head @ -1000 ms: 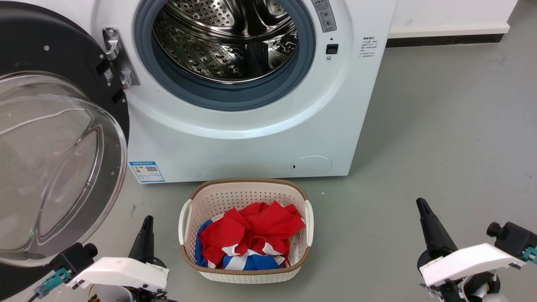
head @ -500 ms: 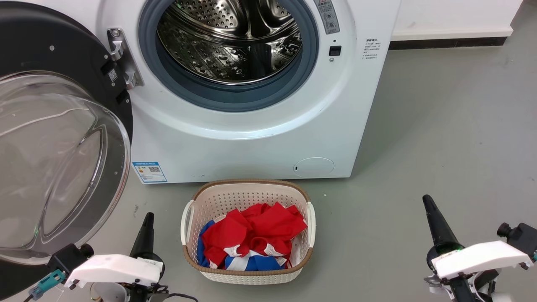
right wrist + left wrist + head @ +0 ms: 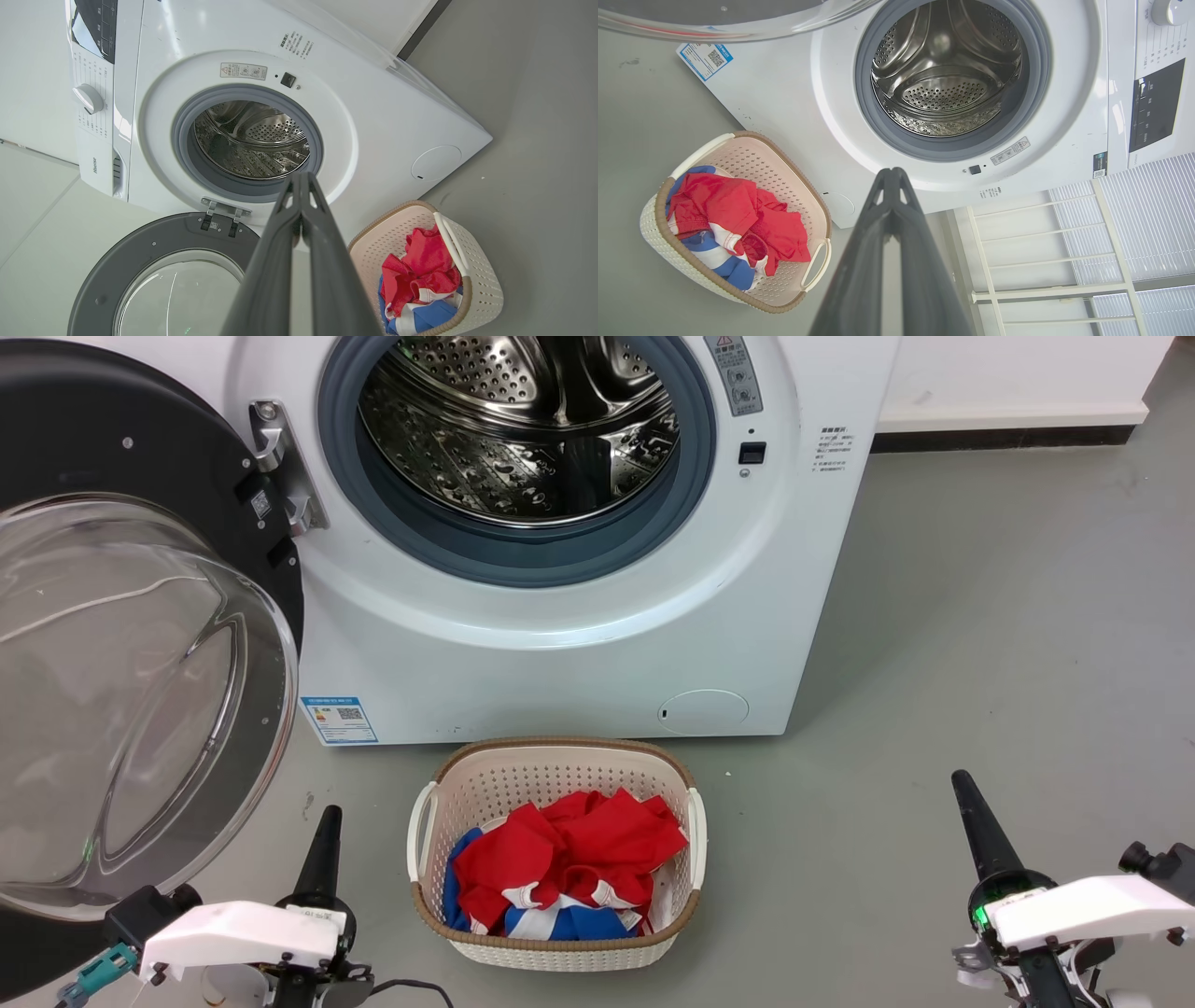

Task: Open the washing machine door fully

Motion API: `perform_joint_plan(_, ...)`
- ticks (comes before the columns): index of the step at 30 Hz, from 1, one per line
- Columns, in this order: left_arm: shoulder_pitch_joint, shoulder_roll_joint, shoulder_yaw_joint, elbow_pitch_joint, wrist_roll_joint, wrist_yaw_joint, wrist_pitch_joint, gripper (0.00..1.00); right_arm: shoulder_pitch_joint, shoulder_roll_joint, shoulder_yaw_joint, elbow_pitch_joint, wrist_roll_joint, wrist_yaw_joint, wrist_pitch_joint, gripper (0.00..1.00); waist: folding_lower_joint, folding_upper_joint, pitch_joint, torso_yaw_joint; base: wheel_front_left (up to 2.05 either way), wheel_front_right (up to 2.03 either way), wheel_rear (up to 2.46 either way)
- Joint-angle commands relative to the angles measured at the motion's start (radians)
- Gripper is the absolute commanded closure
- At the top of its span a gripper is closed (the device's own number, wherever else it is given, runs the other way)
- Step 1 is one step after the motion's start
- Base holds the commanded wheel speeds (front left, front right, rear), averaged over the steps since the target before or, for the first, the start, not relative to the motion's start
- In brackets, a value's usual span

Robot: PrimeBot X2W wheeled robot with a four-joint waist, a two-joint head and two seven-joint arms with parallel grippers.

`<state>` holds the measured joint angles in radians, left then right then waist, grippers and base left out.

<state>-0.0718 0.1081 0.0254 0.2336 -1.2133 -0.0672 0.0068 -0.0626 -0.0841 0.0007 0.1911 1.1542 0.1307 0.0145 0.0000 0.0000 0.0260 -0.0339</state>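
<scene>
**Q:** Where are the hands, and what do they hold?

**A:** Both are held up in the air, well above the grey floor [image 3: 980, 616]. The left gripper [image 3: 892, 176] has its two dark fingers pressed together at the tips and holds nothing. The right gripper [image 3: 302, 177] is the same, closed on itself and empty. Neither touches the machine.

**Q:** And the door?

**A:** The washing machine door [image 3: 140, 691] is a black disc with a clear glass bowl. It is swung out on its hinge [image 3: 285, 476] to the robot's left, away from the front of the white washing machine [image 3: 560, 653]. The steel drum [image 3: 523, 429] is fully exposed. From that, the opening looks done or nearly so. I cannot tell whether the hinge has travel left.

**Q:** What could go wrong from here?

**A:** In the head view, the door's lower rim hangs just beside the left wrist. Raising that arm carelessly could strike the glass or push the door back toward the opening. A basket [image 3: 560, 744] stands on the floor directly in front of the machine, between the two grippers. Rolling forward could shove it.

**Q:** What is in the containers?

**A:** The basket is cream perforated plastic with a brown rim. It holds crumpled clothes [image 3: 569, 859] in red, blue and white, heaped toward its near end. The drum looks empty.
</scene>
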Motion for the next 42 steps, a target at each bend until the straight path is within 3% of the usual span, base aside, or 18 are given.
perform_joint_plan(1,-0.026,-0.005,0.009,-0.004,-0.025,-0.009,0.007,1.00,-0.025,-0.005,-0.006,-0.004,0.034,0.000,0.004,1.00,0.0000,0.0000,-0.001,0.001,0.00,0.00,0.00)
perform_joint_plan(23,-0.033,-0.030,0.046,0.003,-0.193,-0.034,0.054,1.00,-0.034,-0.002,-0.035,0.021,0.242,0.000,0.031,1.00,0.0000,0.0000,-0.009,0.014,0.00,0.00,0.00)
perform_joint_plan(28,-0.037,-0.040,0.065,0.007,-0.274,-0.048,0.076,1.00,-0.042,0.001,-0.050,0.033,0.341,0.000,0.045,1.00,0.0000,0.0000,-0.014,0.021,0.00,0.00,0.00)
perform_joint_plan(42,-0.039,-0.052,0.082,0.010,-0.352,-0.060,0.097,1.00,-0.042,0.004,-0.067,0.046,0.435,0.000,0.059,1.00,0.0000,0.0000,-0.019,0.029,0.00,0.00,0.00)
